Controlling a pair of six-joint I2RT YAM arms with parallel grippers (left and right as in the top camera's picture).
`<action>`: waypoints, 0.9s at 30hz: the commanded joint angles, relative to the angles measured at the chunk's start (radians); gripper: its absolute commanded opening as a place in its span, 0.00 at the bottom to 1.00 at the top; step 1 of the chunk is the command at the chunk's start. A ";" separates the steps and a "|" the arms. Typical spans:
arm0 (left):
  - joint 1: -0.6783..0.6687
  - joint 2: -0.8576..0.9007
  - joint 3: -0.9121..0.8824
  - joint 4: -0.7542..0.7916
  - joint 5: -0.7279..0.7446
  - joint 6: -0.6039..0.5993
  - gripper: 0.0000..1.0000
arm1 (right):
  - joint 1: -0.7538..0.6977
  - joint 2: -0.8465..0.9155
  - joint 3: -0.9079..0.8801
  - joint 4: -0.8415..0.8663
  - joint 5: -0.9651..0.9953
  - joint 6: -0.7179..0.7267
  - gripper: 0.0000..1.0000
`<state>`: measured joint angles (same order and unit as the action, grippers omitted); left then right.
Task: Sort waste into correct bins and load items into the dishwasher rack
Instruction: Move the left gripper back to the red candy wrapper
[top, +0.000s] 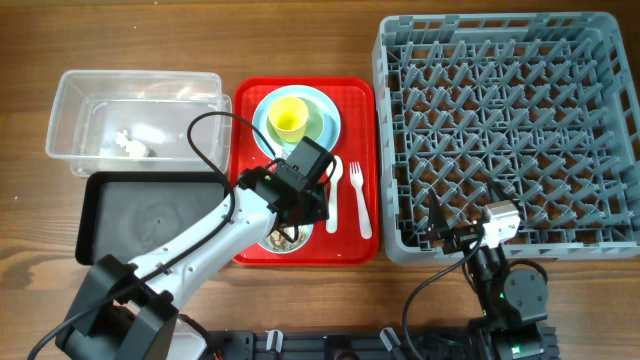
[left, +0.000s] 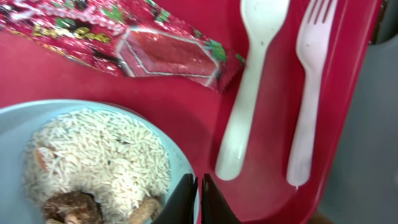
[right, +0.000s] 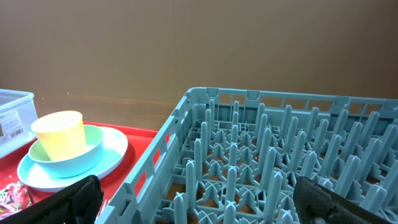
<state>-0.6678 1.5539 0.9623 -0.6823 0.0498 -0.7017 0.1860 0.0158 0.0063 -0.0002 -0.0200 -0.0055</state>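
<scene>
My left gripper (left: 199, 200) is shut just above the rim of the small light blue bowl (left: 180, 163), which holds rice and brownish food scraps (left: 93, 165); it shows at the red tray's front in the overhead view (top: 288, 228). The red snack wrapper (left: 155, 53) lies beyond the bowl. The white spoon (top: 333, 195) and fork (top: 360, 200) lie to its right. The yellow cup (top: 288, 117) sits in the pale green bowl (top: 320, 125) on the blue plate (top: 325, 98). My right gripper (right: 208, 205) is open and empty over the grey rack's (top: 510, 130) front left part.
The clear tub (top: 70, 110) at the far left holds white tissue bits (top: 130, 145). The black tray (top: 150, 215) lies in front of it, beside the red tray (top: 355, 92). My left arm crosses the black tray's right end.
</scene>
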 joint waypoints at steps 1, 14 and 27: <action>-0.004 0.007 0.004 0.005 -0.066 -0.002 0.05 | -0.004 -0.002 -0.001 0.005 -0.004 -0.006 1.00; -0.055 0.016 0.003 0.065 0.083 -0.002 0.04 | -0.004 -0.002 -0.001 0.005 -0.004 -0.006 1.00; -0.107 0.108 0.004 -0.033 -0.172 -0.002 0.04 | -0.004 -0.002 -0.001 0.005 -0.004 -0.006 1.00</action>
<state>-0.7891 1.6554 0.9623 -0.6800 0.0036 -0.7017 0.1860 0.0158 0.0063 -0.0002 -0.0200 -0.0055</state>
